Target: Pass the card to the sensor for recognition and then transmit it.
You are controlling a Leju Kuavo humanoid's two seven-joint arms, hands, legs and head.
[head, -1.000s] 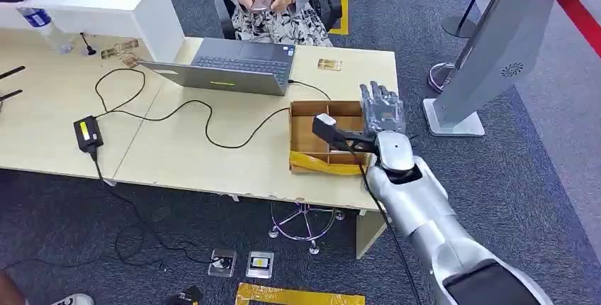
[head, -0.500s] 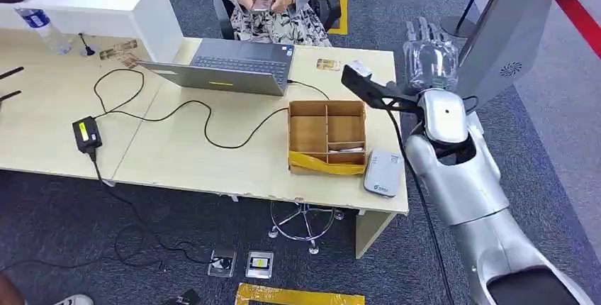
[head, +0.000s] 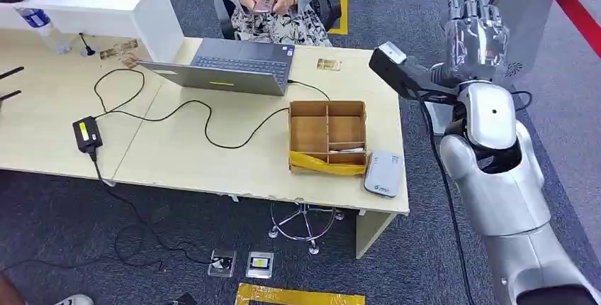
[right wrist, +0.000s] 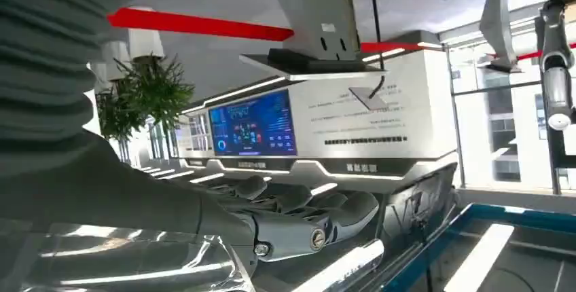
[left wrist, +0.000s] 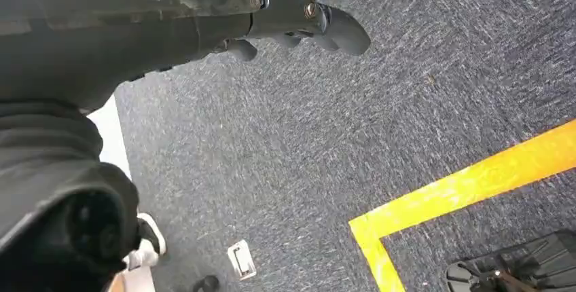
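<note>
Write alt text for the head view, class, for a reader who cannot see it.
The robot's right hand is raised beside a wooden desk, wrapped in clear film, near a grey kiosk. On the desk are a laptop, a divided cardboard box and a small white reader; a seated person faces it.

Right arm raised and bent at the elbow, silver forearm rising from the lower right of the head view. Right hand lifted high, fingers pointing upward and close together, wrapped in a clear glossy film. From the right wrist view, thumb stretched forward beside the darker fingers, which lie loosely curled; whether anything sits between them, cannot tell. Left arm hanging down. Left hand over the floor, fingers curled inward on nothing.
</note>
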